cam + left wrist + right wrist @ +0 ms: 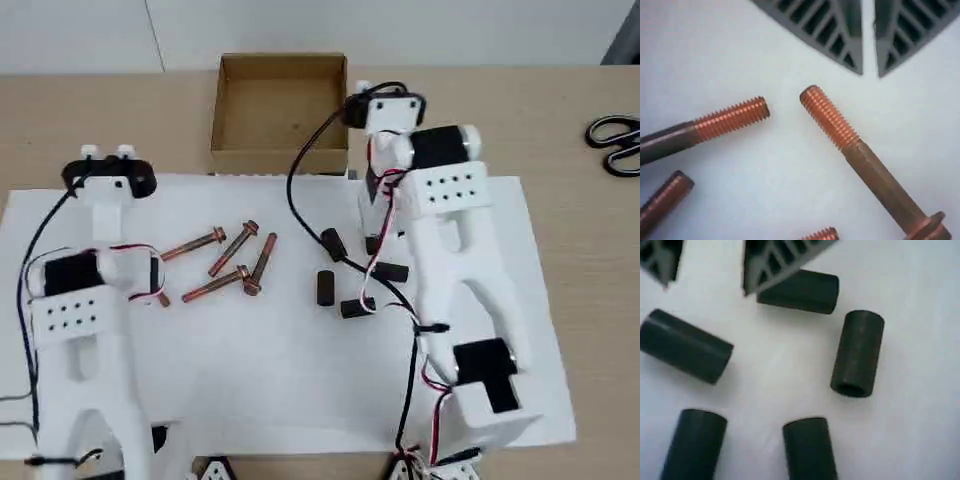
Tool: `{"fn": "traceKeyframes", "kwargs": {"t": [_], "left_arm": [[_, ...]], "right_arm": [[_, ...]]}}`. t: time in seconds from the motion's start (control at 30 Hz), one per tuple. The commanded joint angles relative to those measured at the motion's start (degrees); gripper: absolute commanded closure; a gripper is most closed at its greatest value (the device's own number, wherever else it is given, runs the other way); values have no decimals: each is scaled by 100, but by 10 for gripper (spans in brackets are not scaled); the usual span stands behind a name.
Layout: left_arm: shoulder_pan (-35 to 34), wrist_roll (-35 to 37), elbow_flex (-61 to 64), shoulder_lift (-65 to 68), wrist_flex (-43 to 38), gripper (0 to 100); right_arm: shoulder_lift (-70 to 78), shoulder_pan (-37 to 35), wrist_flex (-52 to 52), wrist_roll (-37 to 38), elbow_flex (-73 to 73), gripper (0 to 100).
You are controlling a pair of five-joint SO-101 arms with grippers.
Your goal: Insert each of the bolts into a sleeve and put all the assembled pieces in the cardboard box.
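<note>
- We logged the bolts (234,249) lying loose on the white sheet (300,380), left of centre.
- The sleeves (326,287) lay scattered to their right, apart from the bolts.
- The left gripper (870,74) hung above the bolts' threaded ends, its claw barely parted and gripping nothing.
- The right gripper (705,287) hung over the sleeves, its claw spread wide.
- We saw the cardboard box (280,160) at far centre with its floor bare, and scissors (615,140) at far right.

Lighting: bright, even and diffuse, coming from overhead.
In the high view the white paper sheet (280,350) and the light wooden desk (570,215) are evenly lit, and the white plastic arms (455,240) cast faint, soft-edged shadows. In the left wrist view the copper-coloured threaded metal bolts (832,120) carry small bright highlights along the threads. In the right wrist view the matte black cylindrical sleeves (857,352) throw soft grey shadows close beside them.
</note>
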Motion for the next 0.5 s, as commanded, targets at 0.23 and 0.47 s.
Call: {"fn": "traceKeyframes", "kwargs": {"t": [0.23, 0.47], "left_arm": [[53, -290, -242, 1363, -404, 964], [79, -290, -233, 1565, -818, 886]], "right_arm": [[822, -127, -444, -316, -255, 899], [1437, -145, -998, -299, -255, 898]]}}
